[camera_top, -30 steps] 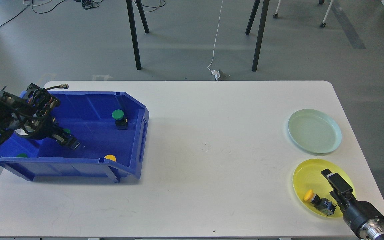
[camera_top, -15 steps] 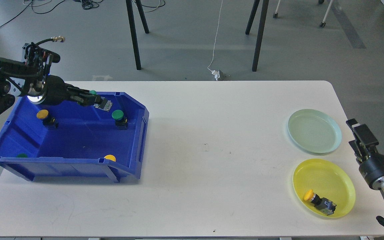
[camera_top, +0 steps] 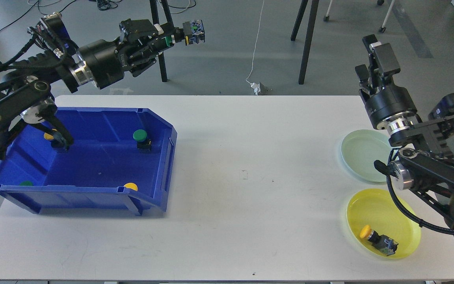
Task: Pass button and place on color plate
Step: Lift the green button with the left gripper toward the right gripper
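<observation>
Left gripper point(camera_top: 179, 37): raised high above the far side of the bin, pointing right, its fingers pinching a green button by the cap so that the grey switch body sticks out past the fingertips.
Held button point(camera_top: 193, 36): in the air, up and to the right of the bin's far right corner, touching nothing but the left gripper.
Right gripper point(camera_top: 377, 51): lifted well above and to the right of the bin, pointing up and away; seen from behind, so I cannot tell whether its fingers are spread or pressed together. Nothing shows in it.
Bin point(camera_top: 164, 165): blue, on the left part of the table point(camera_top: 250, 221), open side up.
Green button in bin point(camera_top: 141, 139): upright near the bin's right wall, toward the far side.
Yellow button in bin point(camera_top: 49, 136): by the bin's far left, partly hidden behind the left arm.
Yellow cap point(camera_top: 131, 186): just behind the bin's near wall, right of middle.
Green cap point(camera_top: 26, 183): at the bin's near left corner, mostly hidden by the wall.
Green plate point(camera_top: 359, 152): pale, far to the right of the bin, its right edge hidden behind the right arm.
Yellow plate point(camera_top: 369, 209): far right of the bin, nearer the table's front edge, just in front of the green plate.
Button on plate point(camera_top: 377, 240): yellow cap, lying on its side in the near part of the yellow plate.
</observation>
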Robot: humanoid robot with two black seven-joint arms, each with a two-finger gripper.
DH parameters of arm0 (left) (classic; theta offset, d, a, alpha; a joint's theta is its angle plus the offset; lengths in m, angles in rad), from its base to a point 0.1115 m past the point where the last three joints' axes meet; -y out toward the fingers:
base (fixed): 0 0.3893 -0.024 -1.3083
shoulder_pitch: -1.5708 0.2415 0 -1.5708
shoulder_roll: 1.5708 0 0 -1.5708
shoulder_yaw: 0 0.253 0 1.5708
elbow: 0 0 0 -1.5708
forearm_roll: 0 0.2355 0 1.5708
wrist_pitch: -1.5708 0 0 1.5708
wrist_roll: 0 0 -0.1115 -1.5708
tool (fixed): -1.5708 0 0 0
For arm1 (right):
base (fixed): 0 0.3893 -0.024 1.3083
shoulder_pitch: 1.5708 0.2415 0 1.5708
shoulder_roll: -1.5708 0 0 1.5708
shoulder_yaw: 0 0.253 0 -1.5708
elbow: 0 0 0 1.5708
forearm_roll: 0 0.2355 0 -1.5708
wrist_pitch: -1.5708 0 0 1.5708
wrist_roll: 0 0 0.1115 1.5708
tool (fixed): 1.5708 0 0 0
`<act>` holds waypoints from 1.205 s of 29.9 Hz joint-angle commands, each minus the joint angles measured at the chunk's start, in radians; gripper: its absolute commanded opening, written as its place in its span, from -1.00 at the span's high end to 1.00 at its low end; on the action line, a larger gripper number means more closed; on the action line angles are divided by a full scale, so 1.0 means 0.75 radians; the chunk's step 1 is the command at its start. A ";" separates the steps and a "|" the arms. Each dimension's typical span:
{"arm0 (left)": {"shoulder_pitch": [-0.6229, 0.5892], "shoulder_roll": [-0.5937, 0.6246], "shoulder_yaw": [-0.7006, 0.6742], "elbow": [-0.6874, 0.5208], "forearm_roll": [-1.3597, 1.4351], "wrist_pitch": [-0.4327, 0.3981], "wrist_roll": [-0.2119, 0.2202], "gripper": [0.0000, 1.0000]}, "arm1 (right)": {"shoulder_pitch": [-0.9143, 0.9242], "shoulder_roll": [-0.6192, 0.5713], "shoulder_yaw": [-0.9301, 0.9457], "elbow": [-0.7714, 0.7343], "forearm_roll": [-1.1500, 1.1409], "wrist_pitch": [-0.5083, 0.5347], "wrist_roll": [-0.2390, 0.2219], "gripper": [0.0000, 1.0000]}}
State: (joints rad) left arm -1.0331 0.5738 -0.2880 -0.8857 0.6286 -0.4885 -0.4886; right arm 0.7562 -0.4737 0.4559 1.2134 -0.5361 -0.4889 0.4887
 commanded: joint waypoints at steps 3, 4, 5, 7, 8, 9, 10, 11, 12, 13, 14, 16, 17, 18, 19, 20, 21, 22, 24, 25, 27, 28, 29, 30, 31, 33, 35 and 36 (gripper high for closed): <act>0.005 -0.012 0.002 -0.005 -0.006 0.000 0.000 0.75 | 0.157 0.408 -0.023 -0.302 0.005 0.048 0.000 -0.99; 0.005 -0.012 0.004 -0.005 -0.004 0.000 0.000 0.75 | 0.174 0.494 -0.025 -0.361 0.003 0.067 0.000 -0.99; 0.003 -0.014 0.006 -0.005 -0.002 0.000 0.000 0.75 | 0.184 0.553 -0.025 -0.411 0.001 0.085 0.000 -0.99; 0.001 -0.019 0.008 -0.005 0.002 0.000 0.000 0.75 | 0.215 0.632 -0.025 -0.474 0.001 0.120 0.000 -0.99; -0.001 -0.021 0.010 -0.005 0.004 0.000 0.000 0.75 | 0.227 0.632 -0.023 -0.485 0.001 0.130 0.000 -0.99; -0.001 -0.021 0.010 -0.005 0.004 0.000 0.000 0.75 | 0.233 0.632 -0.021 -0.487 0.001 0.132 0.000 -0.99; -0.001 -0.023 0.010 -0.005 0.004 0.000 0.000 0.75 | 0.241 0.632 -0.021 -0.485 0.001 0.132 0.000 -0.99; -0.001 -0.023 0.010 -0.005 0.004 0.000 0.000 0.75 | 0.248 0.632 -0.021 -0.481 0.003 0.130 0.000 -0.99; -0.001 -0.023 0.010 -0.005 0.007 0.000 0.000 0.75 | 0.256 0.632 -0.019 -0.479 0.003 0.130 0.000 -0.99; -0.001 -0.023 0.010 -0.005 0.011 0.000 0.000 0.75 | 0.260 0.632 -0.019 -0.479 0.003 0.126 0.000 -0.99; -0.003 -0.023 0.010 -0.005 0.017 0.000 0.000 0.75 | 0.264 0.632 -0.019 -0.479 0.003 0.122 0.000 -0.99; -0.005 -0.023 0.010 -0.005 0.037 0.000 0.000 0.75 | 0.268 0.632 -0.017 -0.477 0.003 0.120 0.000 -0.99; -0.007 -0.025 0.010 -0.005 0.045 0.000 0.000 0.75 | 0.274 0.632 -0.017 -0.475 0.003 0.122 0.000 -0.99; -0.007 -0.025 0.010 -0.005 0.049 0.000 0.000 0.75 | 0.284 0.632 -0.019 -0.473 0.003 0.124 0.000 -0.99; -0.009 -0.023 0.010 -0.005 0.049 0.000 0.000 0.75 | 0.297 0.632 -0.023 -0.473 0.003 0.126 0.000 -0.99; -0.011 -0.023 0.012 -0.005 0.049 0.000 0.000 0.75 | 0.307 0.632 -0.025 -0.473 0.003 0.132 0.000 -0.99; -0.011 -0.023 0.012 -0.005 0.051 0.000 0.000 0.75 | 0.319 0.632 -0.029 -0.475 0.003 0.136 0.000 -0.99; -0.011 -0.023 0.010 -0.005 0.052 0.000 0.000 0.75 | 0.335 0.632 -0.051 -0.475 0.003 0.142 0.000 -0.99; -0.011 -0.023 0.010 -0.005 0.052 0.000 0.000 0.75 | 0.364 0.632 -0.113 -0.483 0.005 0.169 0.000 -0.99; -0.013 -0.023 0.010 -0.005 0.052 0.000 0.000 0.75 | 0.374 0.632 -0.139 -0.487 0.005 0.187 0.000 -0.98; -0.013 -0.023 0.010 -0.005 0.062 0.000 0.000 0.75 | 0.381 0.632 -0.166 -0.491 0.005 0.226 0.000 -0.98; -0.011 -0.023 0.008 -0.005 0.068 0.000 0.000 0.75 | 0.379 0.632 -0.172 -0.491 0.005 0.241 0.000 -0.98; -0.011 -0.023 0.008 -0.005 0.070 0.000 0.000 0.75 | 0.379 0.632 -0.176 -0.491 0.007 0.259 0.000 -0.98; -0.011 -0.023 0.008 -0.005 0.070 0.000 0.000 0.75 | 0.379 0.632 -0.178 -0.489 0.011 0.273 0.000 -0.98; -0.011 -0.023 0.008 -0.005 0.070 0.000 0.000 0.75 | 0.376 0.632 -0.180 -0.489 0.015 0.284 0.000 -0.98; -0.011 -0.023 0.008 -0.005 0.070 0.000 0.000 0.75 | 0.376 0.632 -0.180 -0.489 0.015 0.306 0.000 -0.98; -0.013 -0.023 0.008 -0.005 0.072 0.000 0.000 0.74 | 0.378 0.632 -0.178 -0.485 0.015 0.324 0.000 -0.98; -0.013 -0.023 0.008 -0.005 0.074 0.000 0.000 0.74 | 0.381 0.632 -0.178 -0.485 0.015 0.337 0.000 -0.97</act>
State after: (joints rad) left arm -1.0428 0.5569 -0.2820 -0.8897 0.6813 -0.4888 -0.4886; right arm 1.0389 0.0001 0.3213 0.8472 -0.5250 -0.2579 0.4887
